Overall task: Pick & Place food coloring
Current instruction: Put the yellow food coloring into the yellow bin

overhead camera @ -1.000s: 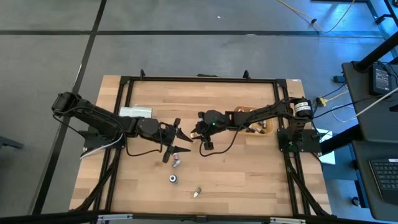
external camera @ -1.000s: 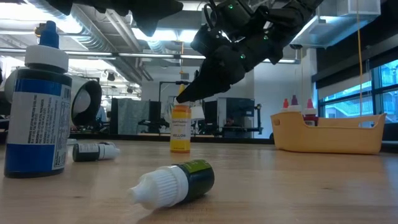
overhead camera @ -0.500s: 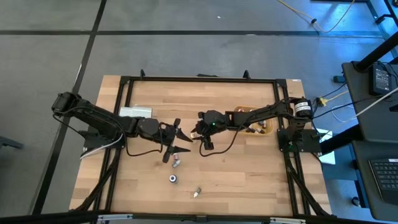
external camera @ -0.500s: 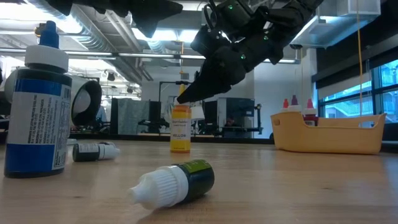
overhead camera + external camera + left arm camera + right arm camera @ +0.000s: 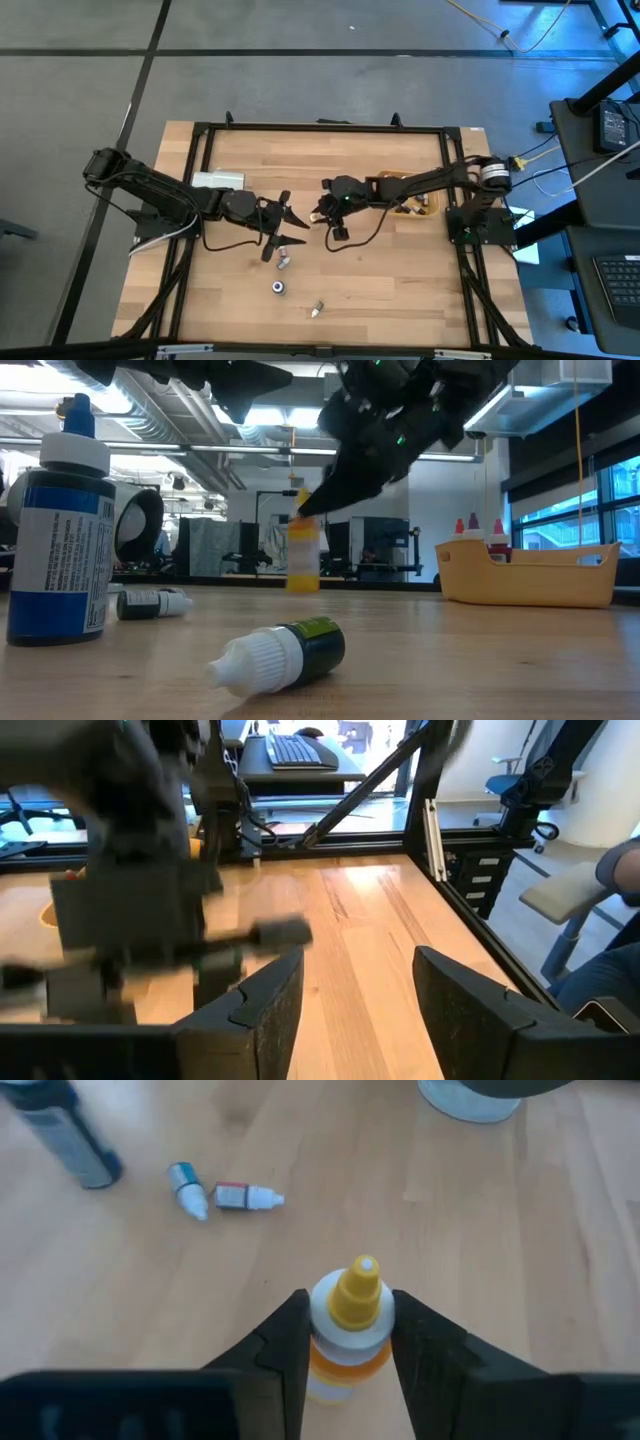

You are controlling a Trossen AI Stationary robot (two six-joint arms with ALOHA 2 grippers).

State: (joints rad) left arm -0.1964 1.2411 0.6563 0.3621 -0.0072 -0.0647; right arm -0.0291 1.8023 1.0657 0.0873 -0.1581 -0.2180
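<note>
Yellow dropper bottle clamped in right jaws, base hidden

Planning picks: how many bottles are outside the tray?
5: yellow bottle in the right gripper; blue bottle upright; green bottle lying; white-capped teal bottle and red bottle lying side by side. Others may hide.

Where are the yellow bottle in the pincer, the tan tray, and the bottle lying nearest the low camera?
yellow bottle (image 5: 348, 1330), right wrist view, white collar under its cap.
tan tray (image 5: 530, 582), low view, front wall.
lying green bottle (image 5: 312, 644), low view, dark body.

Spread jaws above wooden table
</note>
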